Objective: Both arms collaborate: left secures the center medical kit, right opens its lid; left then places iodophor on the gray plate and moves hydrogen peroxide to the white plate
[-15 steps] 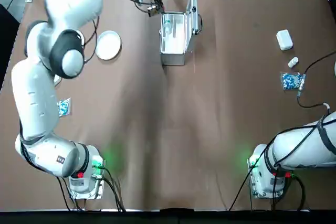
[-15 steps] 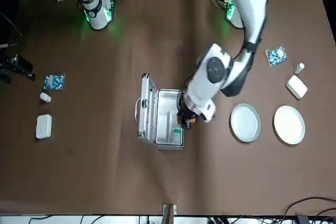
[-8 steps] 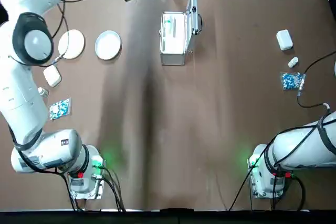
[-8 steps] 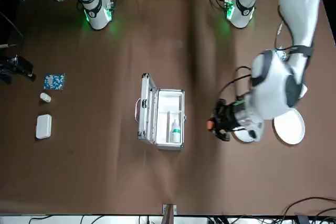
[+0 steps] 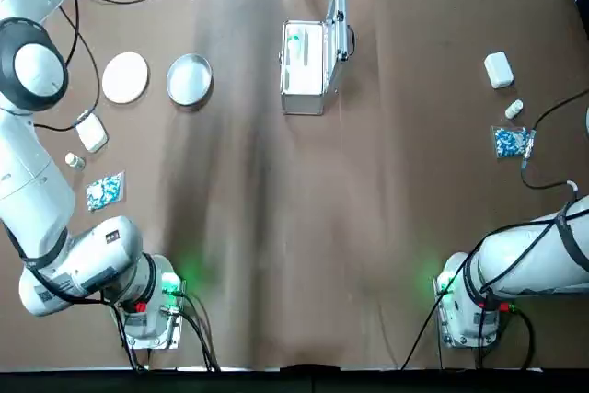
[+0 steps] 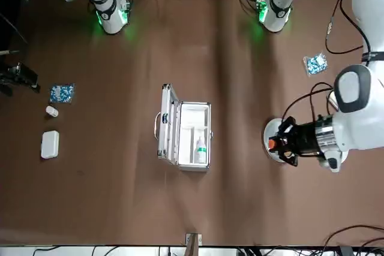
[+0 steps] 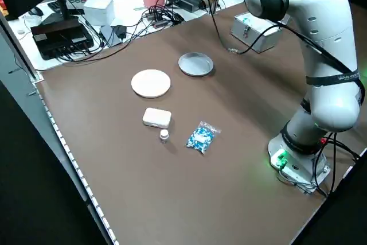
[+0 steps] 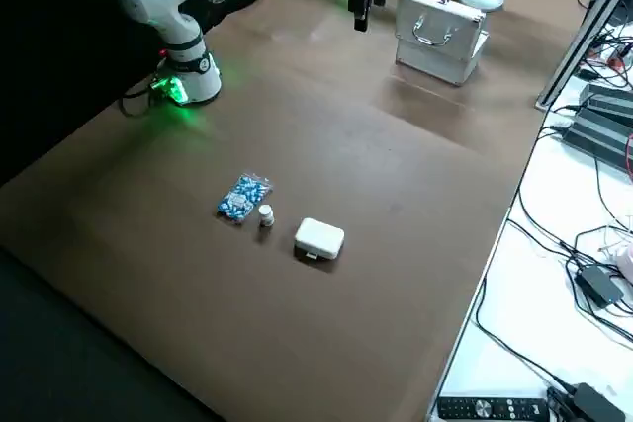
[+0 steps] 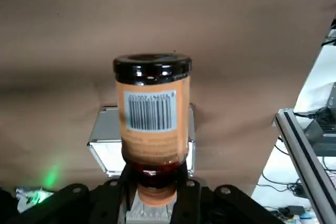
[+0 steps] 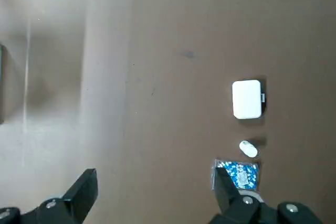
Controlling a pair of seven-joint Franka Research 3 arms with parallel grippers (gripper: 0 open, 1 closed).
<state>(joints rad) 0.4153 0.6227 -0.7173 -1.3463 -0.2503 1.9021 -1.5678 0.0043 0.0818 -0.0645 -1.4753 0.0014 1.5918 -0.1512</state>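
1. Within the last few seconds the left gripper (image 6: 282, 146) had been carried from the medical kit (image 5: 308, 66) to the gray plate's (image 5: 189, 79) far rim, clamped on the iodophor (image 9: 152, 119).
2. The bottle was judged light, rigid and slippery; it was held at its capped end.
3. The hydrogen peroxide (image 6: 201, 147) was left inside the kit; the lid (image 6: 167, 122) stood upright.
4. The white plate (image 5: 125, 76) lay beside the gray plate; nothing obstructed. The right gripper (image 10: 152, 195), spread empty, was parked well apart.
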